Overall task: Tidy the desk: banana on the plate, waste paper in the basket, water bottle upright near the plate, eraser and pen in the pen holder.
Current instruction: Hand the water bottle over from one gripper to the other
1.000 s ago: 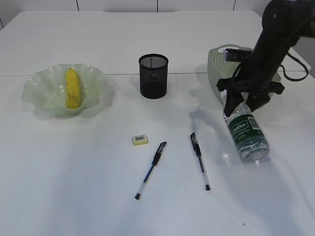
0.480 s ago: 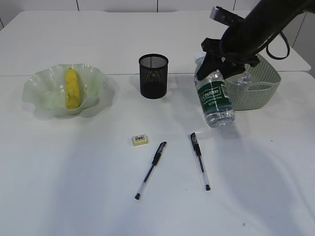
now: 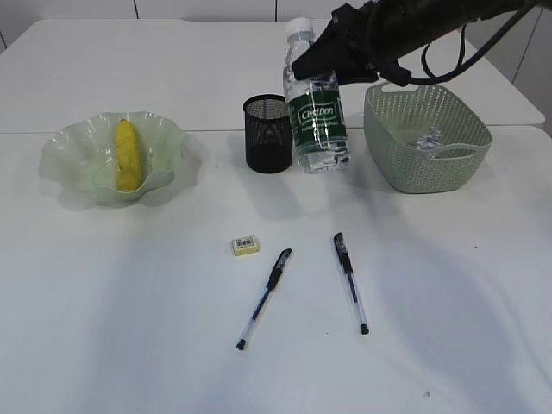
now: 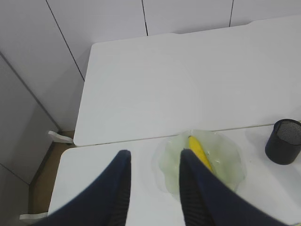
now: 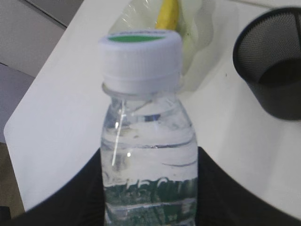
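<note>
Right end effector (image 3: pixel 321 62) gripping water bottle (image 3: pixel 317 112) upright, beside pen holder (image 3: pixel 266 133), basket (image 3: pixel 424 138)

In the right wrist view the bottom edge cuts off the water bottle (image 5: pixel 149 155), so its base cannot be seen. The bottle covers much of the banana (image 5: pixel 168 14) and the plate (image 5: pixel 197 28) behind it. The right side cuts the pen holder (image 5: pixel 270 66). In the left wrist view the tips of the left hand (image 4: pixel 153 162) hide part of the plate (image 4: pixel 225 160). In the exterior view the print on the eraser (image 3: pixel 245 246) is too small to read
</note>
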